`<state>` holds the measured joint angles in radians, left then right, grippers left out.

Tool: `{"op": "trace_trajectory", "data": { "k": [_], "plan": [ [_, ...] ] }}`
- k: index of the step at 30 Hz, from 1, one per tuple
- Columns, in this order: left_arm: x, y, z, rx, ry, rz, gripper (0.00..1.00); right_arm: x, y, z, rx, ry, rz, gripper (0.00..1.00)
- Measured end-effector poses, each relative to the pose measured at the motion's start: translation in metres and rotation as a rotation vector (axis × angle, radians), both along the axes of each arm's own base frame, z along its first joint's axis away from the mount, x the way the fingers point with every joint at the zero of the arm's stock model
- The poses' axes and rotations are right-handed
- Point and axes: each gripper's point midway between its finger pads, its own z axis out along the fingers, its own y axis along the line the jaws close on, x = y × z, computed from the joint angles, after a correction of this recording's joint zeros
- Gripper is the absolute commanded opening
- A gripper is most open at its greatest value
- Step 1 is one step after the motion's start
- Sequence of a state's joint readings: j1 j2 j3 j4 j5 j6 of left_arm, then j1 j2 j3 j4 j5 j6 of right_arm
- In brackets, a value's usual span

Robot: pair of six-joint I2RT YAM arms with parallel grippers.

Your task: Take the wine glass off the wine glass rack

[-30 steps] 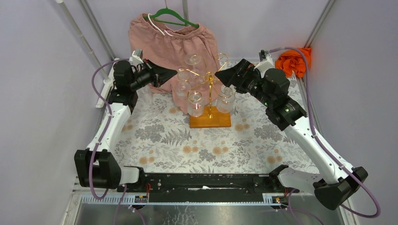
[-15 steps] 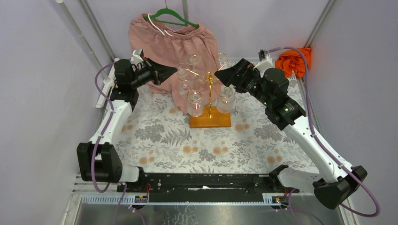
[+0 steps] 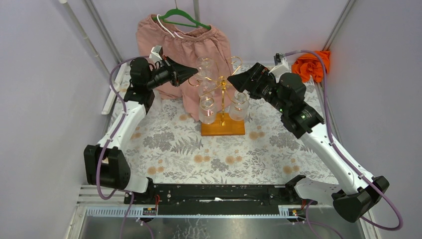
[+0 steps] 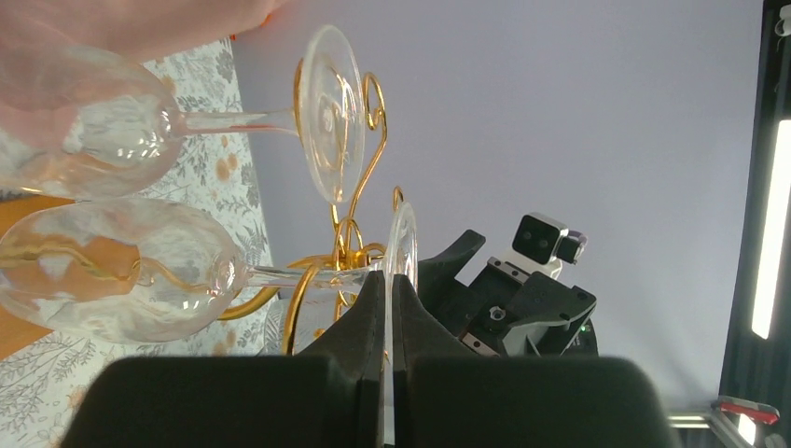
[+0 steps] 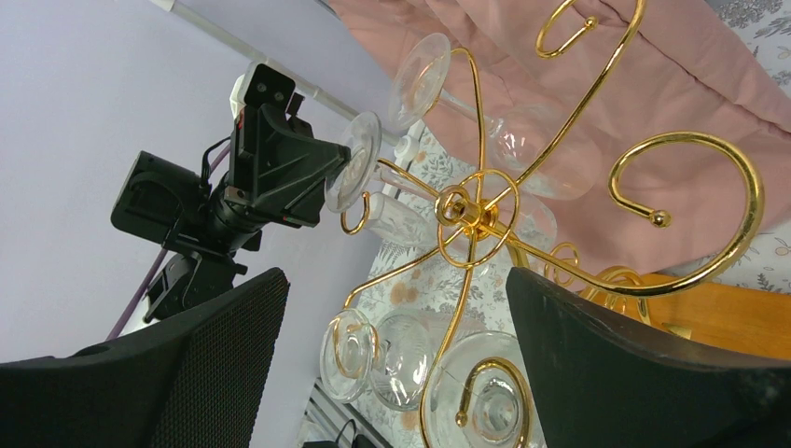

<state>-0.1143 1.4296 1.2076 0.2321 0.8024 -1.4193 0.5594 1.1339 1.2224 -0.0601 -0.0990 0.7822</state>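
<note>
I can read no text, label, brand, number or sign in my views, not on the wine glass rack [image 3: 222,127], the wine glass [image 4: 121,280], the left gripper [image 4: 387,285], the right gripper [image 5: 395,285] or the pink garment [image 3: 166,47].

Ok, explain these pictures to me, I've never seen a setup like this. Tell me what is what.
These are two robot arms bolted at a table's near edge. One picture looks down from above and behind them; the other two come from small cameras on each wrist, so each shows its own fingers. On the flowery tablecloth stands a gold wine glass rack with clear glasses hanging bowl-down. Behind it hangs a pink garment; an orange cloth sits at the far right corner. The left fingers are shut on the round foot of one wine glass. The right fingers stand wide open by the rack, holding nothing.
</note>
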Motion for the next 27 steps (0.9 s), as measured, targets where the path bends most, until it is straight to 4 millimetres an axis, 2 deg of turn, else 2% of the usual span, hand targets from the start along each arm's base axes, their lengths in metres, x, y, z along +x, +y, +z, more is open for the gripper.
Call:
{"op": "trace_trajectory", "data": {
  "k": [4,11,22,27],
  "plan": [
    [-0.004,-0.008,0.0,0.0,0.0,-0.018,0.0,0.0,0.0,-0.002,-0.001,0.001,0.0,0.97],
    [-0.01,-0.007,-0.006,0.012,0.005,-0.007,0.0,-0.001,-0.001,-0.002,0.0,-0.001,0.0,0.97],
    [-0.051,-0.006,0.0,0.025,-0.028,-0.017,0.0,0.0,0.002,0.0,0.018,-0.011,0.01,0.96],
    [-0.062,-0.005,0.002,0.033,-0.027,-0.02,0.0,0.0,0.006,0.004,0.037,-0.019,0.026,0.96]
  ]
}}
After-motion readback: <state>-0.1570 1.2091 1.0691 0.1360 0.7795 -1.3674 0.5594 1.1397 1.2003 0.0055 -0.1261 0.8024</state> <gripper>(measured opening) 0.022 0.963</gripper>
